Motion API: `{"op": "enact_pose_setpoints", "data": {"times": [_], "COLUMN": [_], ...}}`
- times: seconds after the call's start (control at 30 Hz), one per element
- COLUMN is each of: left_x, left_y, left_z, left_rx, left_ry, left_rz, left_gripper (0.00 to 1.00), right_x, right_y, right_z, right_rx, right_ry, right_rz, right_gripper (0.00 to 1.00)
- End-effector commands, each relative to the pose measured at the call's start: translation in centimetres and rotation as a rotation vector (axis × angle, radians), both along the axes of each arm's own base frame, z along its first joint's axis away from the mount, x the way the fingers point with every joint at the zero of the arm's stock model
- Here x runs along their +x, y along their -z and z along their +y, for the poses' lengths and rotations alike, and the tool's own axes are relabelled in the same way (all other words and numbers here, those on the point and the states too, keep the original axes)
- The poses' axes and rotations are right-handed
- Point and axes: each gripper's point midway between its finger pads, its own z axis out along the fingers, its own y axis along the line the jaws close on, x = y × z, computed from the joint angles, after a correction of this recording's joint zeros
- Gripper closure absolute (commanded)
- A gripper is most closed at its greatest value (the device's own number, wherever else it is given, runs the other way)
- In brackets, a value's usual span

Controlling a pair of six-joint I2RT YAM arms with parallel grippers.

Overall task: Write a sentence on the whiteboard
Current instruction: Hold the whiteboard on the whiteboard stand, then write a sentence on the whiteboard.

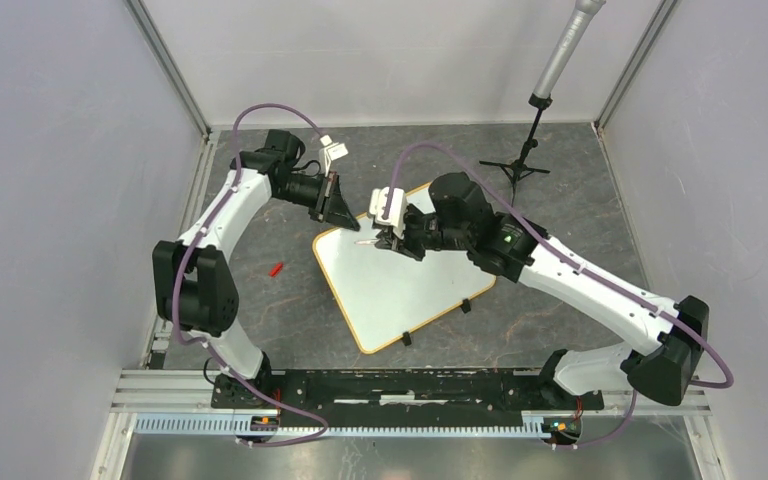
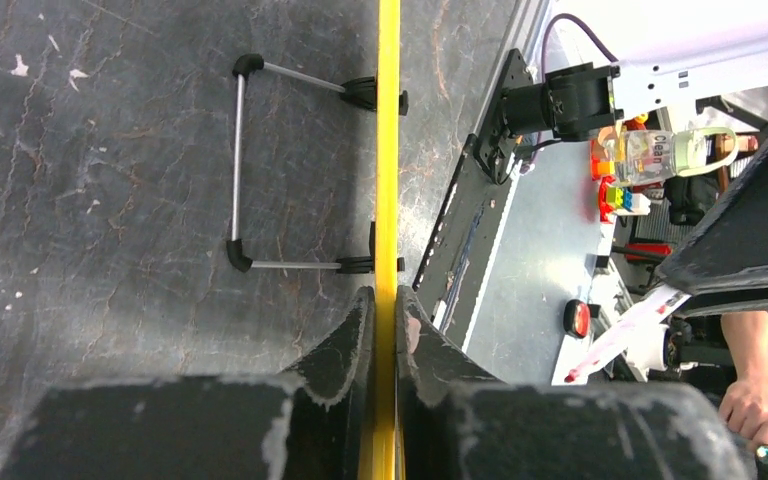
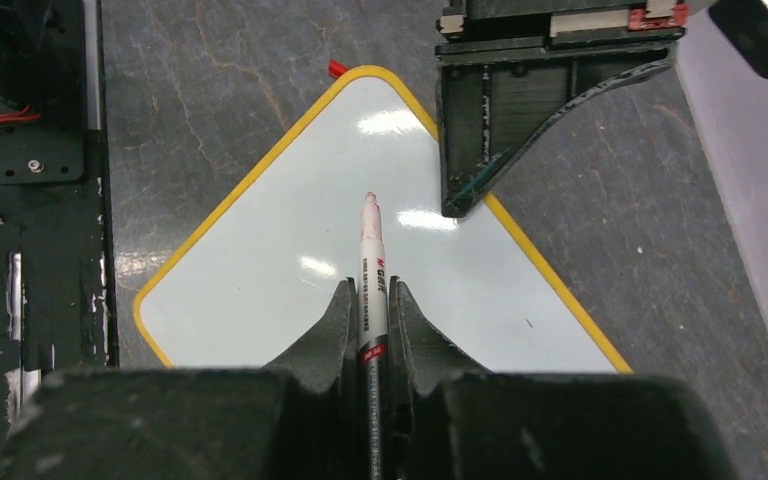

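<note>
The whiteboard (image 1: 410,285) is tilted up over the dark table, white with a yellow rim, its face blank; no sentence is in view. My left gripper (image 1: 338,214) is shut on the board's far-left edge. In the left wrist view the yellow rim (image 2: 388,150) runs edge-on between the two fingers of that gripper (image 2: 388,305). My right gripper (image 3: 370,292) is shut on a white marker (image 3: 372,255), which points out over the board (image 3: 260,270). The marker's tip (image 1: 361,243) hovers near the board's left corner, close to the left gripper (image 3: 460,195).
A red marker cap (image 1: 276,269) lies on the table left of the board. A tripod stand (image 1: 527,150) with a grey pole stands at the back right. A wire leg frame (image 2: 238,165) juts from the board's underside. Enclosure walls close in both sides.
</note>
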Motion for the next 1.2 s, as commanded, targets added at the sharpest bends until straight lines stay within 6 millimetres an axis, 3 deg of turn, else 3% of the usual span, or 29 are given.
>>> {"op": "enact_pose_setpoints", "data": {"times": [0.0, 0.2, 0.63, 1.17], "left_x": [-0.8, -1.7, -2.3, -2.1], "left_y": [-0.8, 0.2, 1.8, 1.9], "left_z": [-1.2, -2.5, -3.0, -3.2], "left_rx": [-0.030, -0.006, 0.036, 0.052], "left_ry": [0.075, 0.136, 0.168, 0.168], "left_rz": [-0.019, -0.013, 0.003, 0.001], "left_gripper": [0.95, 0.97, 0.97, 0.97], "right_x": [-0.8, -2.0, -2.9, -3.1], "right_y": [0.4, 1.9, 4.2, 2.6], "right_z": [0.7, 0.9, 1.1, 2.5], "right_rx": [0.019, 0.005, -0.026, -0.043], "right_ry": [-0.038, -0.073, -0.094, -0.075], "right_rz": [-0.016, 0.005, -0.022, -0.082], "right_gripper": [1.00, 1.00, 1.00, 1.00]}}
